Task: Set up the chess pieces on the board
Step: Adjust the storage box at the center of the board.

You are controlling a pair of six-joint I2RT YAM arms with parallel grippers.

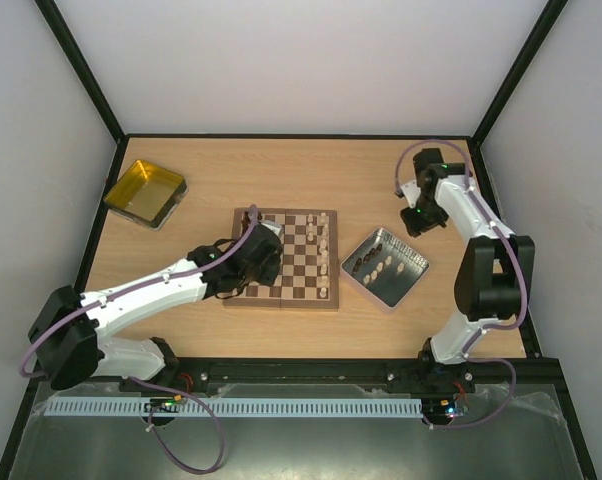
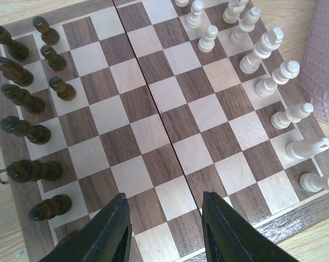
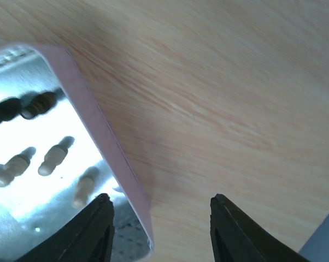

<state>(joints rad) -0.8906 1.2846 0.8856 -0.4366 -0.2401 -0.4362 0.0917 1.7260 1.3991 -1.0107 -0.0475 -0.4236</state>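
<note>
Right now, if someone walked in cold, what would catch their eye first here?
The chessboard mid-table stands out, with dark pieces lined along its left side and pale pieces along its right. The left pincer hovers open above the board. Right of the board, a grey metal tray holds a few more pieces.
</note>
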